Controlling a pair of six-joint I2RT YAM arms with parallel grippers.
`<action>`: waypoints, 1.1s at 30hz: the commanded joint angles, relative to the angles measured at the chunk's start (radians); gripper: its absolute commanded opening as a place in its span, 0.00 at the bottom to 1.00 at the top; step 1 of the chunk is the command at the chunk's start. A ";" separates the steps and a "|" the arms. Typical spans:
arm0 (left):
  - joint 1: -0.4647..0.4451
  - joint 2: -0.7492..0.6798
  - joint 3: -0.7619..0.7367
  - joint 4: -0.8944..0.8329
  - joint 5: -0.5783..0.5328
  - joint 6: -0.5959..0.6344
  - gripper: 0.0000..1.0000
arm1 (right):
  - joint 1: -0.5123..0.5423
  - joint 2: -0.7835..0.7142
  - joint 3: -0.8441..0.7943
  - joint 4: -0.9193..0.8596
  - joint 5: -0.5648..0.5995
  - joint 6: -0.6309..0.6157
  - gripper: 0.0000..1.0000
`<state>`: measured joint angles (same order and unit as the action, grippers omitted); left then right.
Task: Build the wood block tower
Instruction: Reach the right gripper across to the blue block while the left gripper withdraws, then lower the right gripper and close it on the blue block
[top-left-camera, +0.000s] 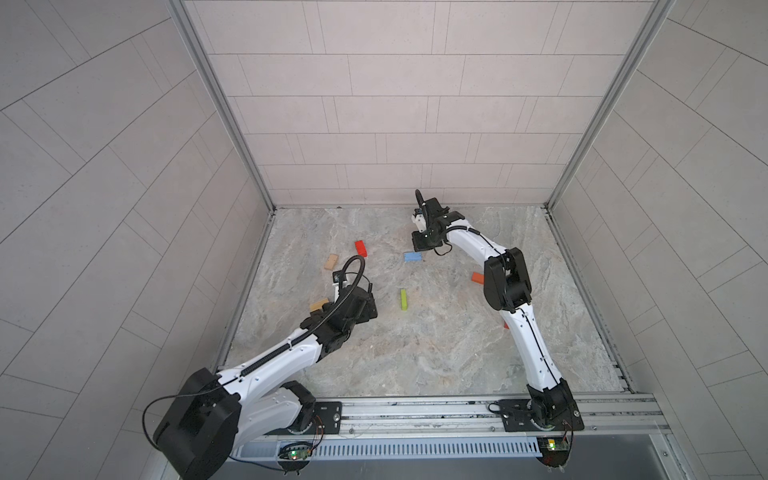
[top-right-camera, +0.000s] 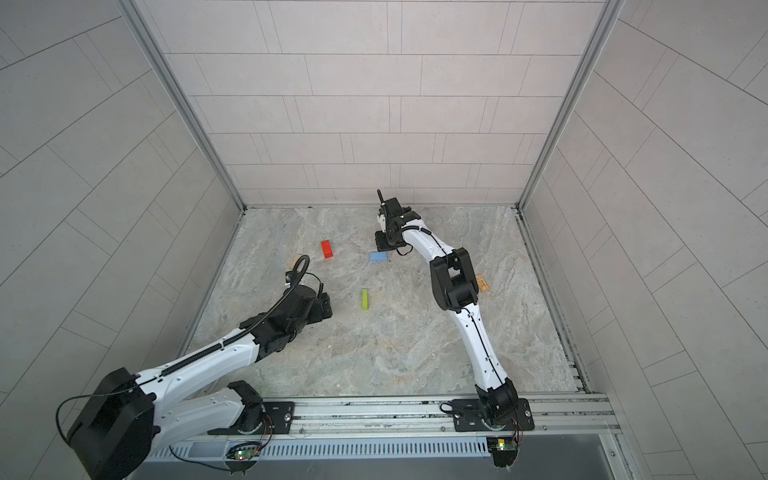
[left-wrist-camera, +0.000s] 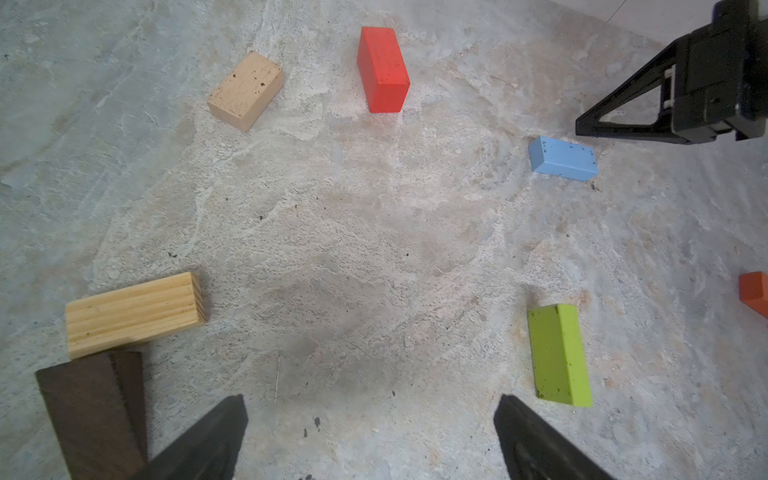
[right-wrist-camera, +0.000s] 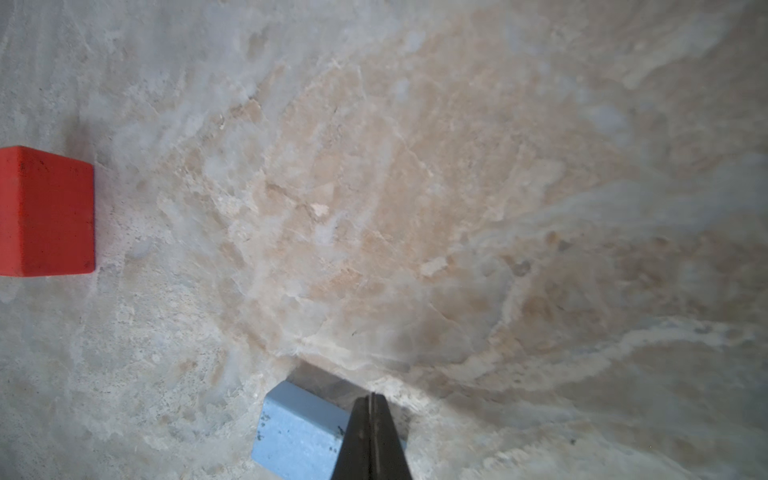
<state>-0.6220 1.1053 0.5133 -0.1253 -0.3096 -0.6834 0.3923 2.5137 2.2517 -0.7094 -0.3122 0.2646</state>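
Note:
No tower is in view; the wood blocks lie apart on the stone floor. The red block (top-left-camera: 361, 248) (left-wrist-camera: 383, 68) and a tan block (top-left-camera: 331, 262) lie at the back left. The light blue block (top-left-camera: 412, 257) (right-wrist-camera: 299, 432) is mid-floor and the lime green block (top-left-camera: 403, 299) (left-wrist-camera: 559, 353) nearer. A pine block (left-wrist-camera: 133, 313) touches a dark brown block (left-wrist-camera: 91, 415). My right gripper (right-wrist-camera: 372, 399) is shut and empty, its tip over the blue block's end. My left gripper (left-wrist-camera: 370, 415) stands open over bare floor, the green block beside one finger.
An orange block (top-left-camera: 478, 277) lies beside the right arm's elbow. Another tan block (top-right-camera: 482, 284) peeks out behind that elbow. Tiled walls with metal corner posts (top-left-camera: 224, 108) enclose the floor on three sides. A rail (top-left-camera: 415, 409) runs along the front.

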 joint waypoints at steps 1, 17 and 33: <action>0.005 0.003 -0.006 0.008 -0.004 -0.007 1.00 | 0.002 0.013 0.015 -0.032 0.018 0.008 0.00; 0.005 -0.023 -0.015 -0.012 -0.023 -0.004 1.00 | 0.008 -0.056 -0.108 -0.102 0.002 -0.032 0.00; 0.005 -0.028 -0.024 -0.006 -0.022 -0.004 1.00 | 0.083 -0.249 -0.349 -0.058 0.033 -0.081 0.00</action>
<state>-0.6220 1.0863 0.4988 -0.1284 -0.3180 -0.6834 0.4583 2.3207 1.9079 -0.7464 -0.3023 0.2085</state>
